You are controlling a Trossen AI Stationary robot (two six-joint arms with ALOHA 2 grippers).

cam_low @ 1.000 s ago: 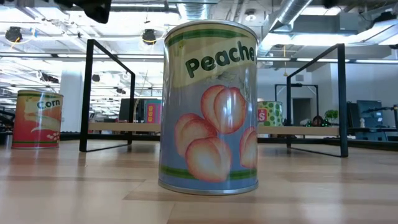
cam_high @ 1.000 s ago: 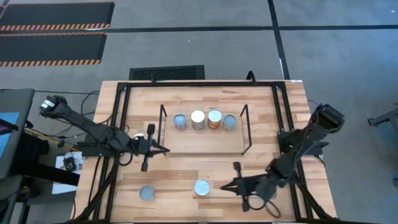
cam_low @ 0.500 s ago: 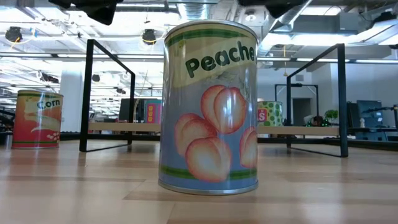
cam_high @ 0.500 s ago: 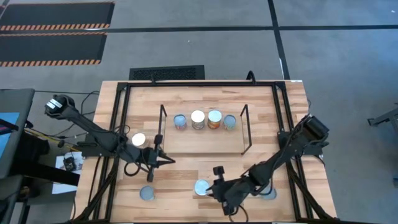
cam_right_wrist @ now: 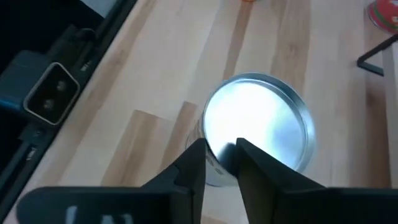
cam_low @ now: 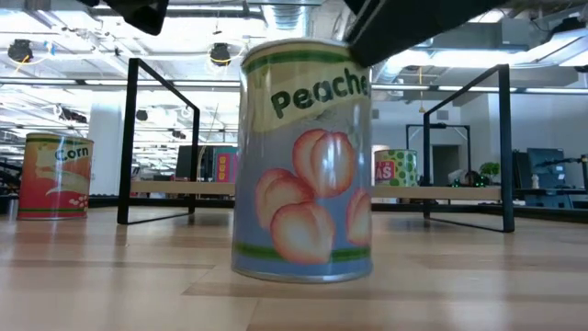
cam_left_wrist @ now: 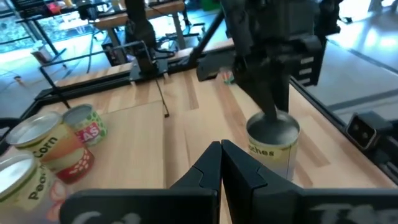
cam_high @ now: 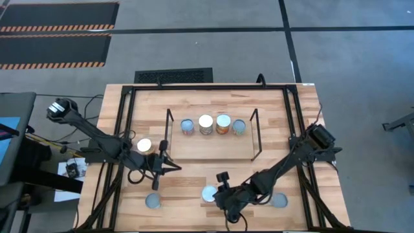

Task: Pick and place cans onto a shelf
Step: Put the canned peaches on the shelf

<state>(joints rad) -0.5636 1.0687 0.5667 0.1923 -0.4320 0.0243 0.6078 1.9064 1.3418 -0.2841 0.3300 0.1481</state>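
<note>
A peaches can (cam_high: 208, 194) (cam_low: 303, 156) stands near the table's front edge, tipped a little in the low view. My right gripper (cam_high: 216, 193) (cam_right_wrist: 221, 158) is at its top, fingers open a narrow gap. My left gripper (cam_high: 172, 168) (cam_left_wrist: 221, 155) hovers shut over bare wood, left of the can and in front of the shelf (cam_high: 210, 147). Several cans (cam_high: 213, 125) stand in a row on the shelf. Three more rest on the table: one (cam_high: 143, 145) by my left arm, one (cam_high: 153, 201) at the near left, one (cam_high: 279, 201) at the near right. My right gripper meets the peaches can at its top rim (cam_right_wrist: 210, 163), slanting down from the table's right. One finger (cam_right_wrist: 252, 163) lies over the silvery lid; the other (cam_right_wrist: 191, 167) is beside the rim. The can leans slightly, its base on the wood. I cannot tell whether the fingers pinch anything.
Black frame rails (cam_high: 123, 149) run along both sides of the table. The shelf's wire uprights (cam_high: 169, 126) (cam_high: 255, 133) stand at its short ends. Bare wood lies between the shelf and the table's front edge.
My right gripper has swung toward the table's left, tipped further down onto the peaches can and opened, uncovering the near-right can. The peaches can has tipped slightly. My left gripper has drifted a little toward the near edge, still shut, uncovering the can by its arm.
</note>
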